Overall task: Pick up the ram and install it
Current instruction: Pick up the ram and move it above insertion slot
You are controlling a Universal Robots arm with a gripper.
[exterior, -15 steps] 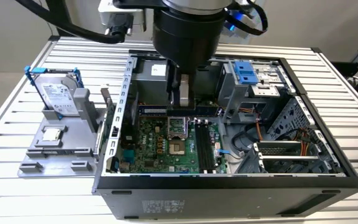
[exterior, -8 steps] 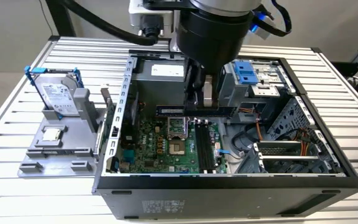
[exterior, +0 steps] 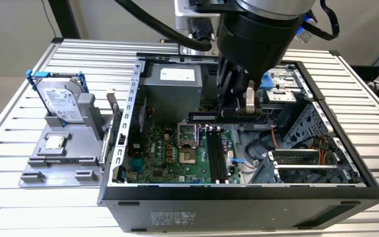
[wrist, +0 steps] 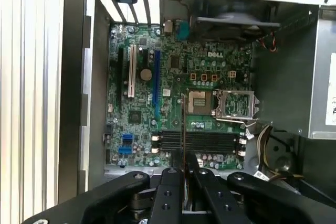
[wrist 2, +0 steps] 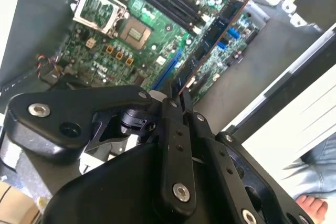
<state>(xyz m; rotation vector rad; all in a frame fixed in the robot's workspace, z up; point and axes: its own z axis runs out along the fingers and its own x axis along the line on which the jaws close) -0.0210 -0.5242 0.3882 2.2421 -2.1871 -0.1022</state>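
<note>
Nearest us, the hand is clamped shut on the middle of the ram, holding it clear above the motherboard and not seated in the memory slots; we judge it light, stiff yet fragile, best pinched by its flat faces.

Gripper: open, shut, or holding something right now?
Gripper: shut on the ram, holding it over the motherboard inside the computer case.
</note>
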